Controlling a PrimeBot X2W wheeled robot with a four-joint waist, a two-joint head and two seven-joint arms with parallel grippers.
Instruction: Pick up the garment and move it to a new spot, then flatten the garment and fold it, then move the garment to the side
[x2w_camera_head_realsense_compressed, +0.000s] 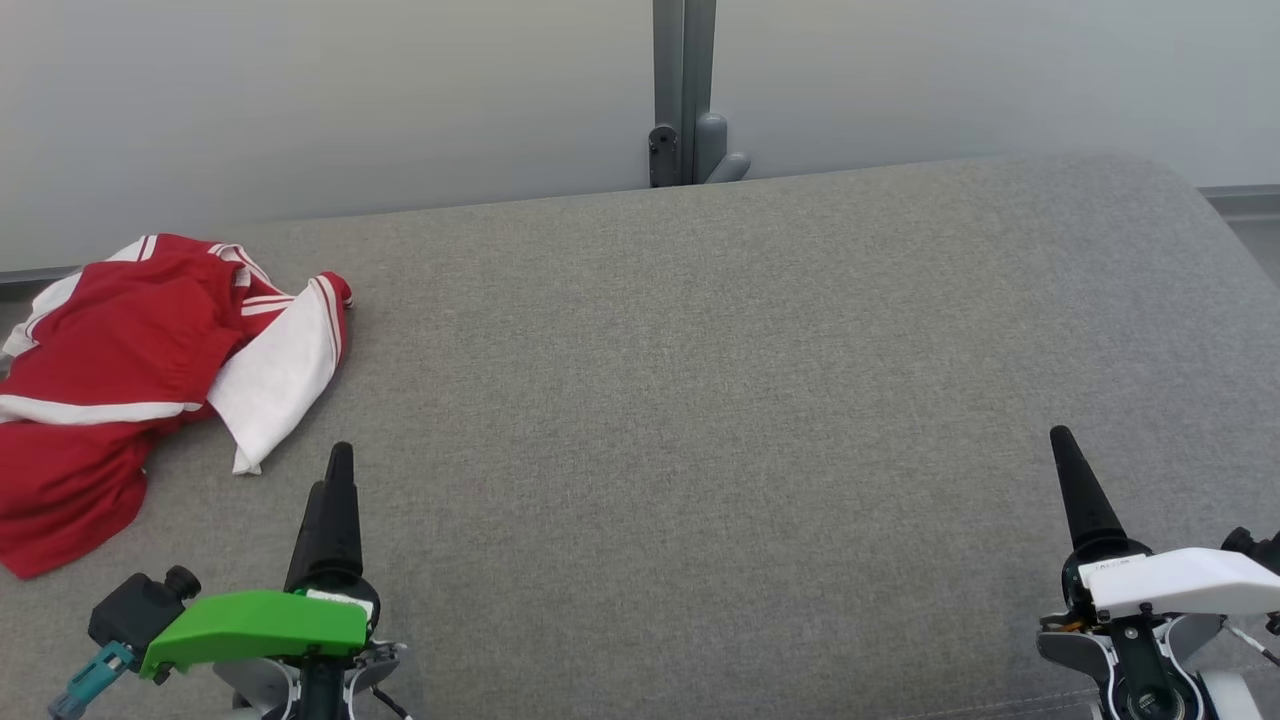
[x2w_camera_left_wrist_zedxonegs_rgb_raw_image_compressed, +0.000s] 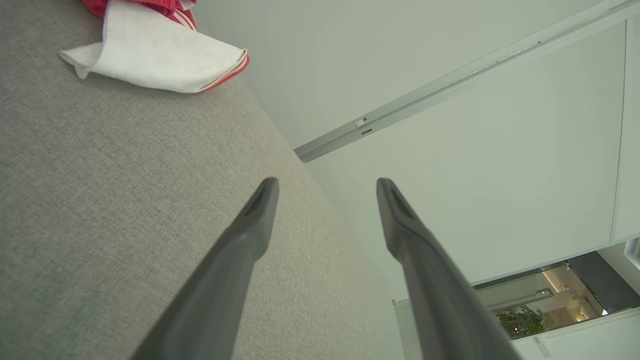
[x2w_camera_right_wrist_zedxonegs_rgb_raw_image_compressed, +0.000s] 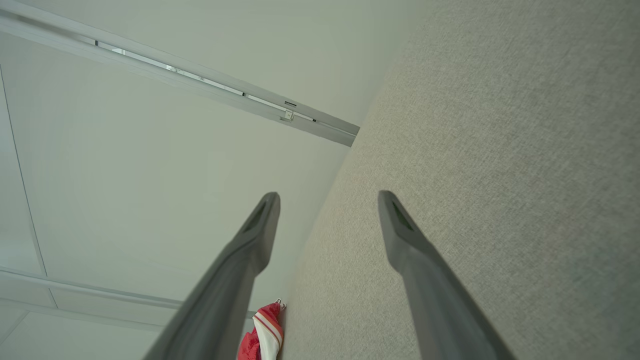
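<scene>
Crumpled red-and-white garment (x2w_camera_head_realsense_compressed: 130, 370), far left

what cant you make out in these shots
Head view: the garment runs off the left edge; crumpled, so its underside and exact type are hidden.
Left wrist view: the top edge cuts it down to a white flap and some red.
Right wrist view: a small piece at the bottom edge, partly behind a finger of the right gripper.
</scene>
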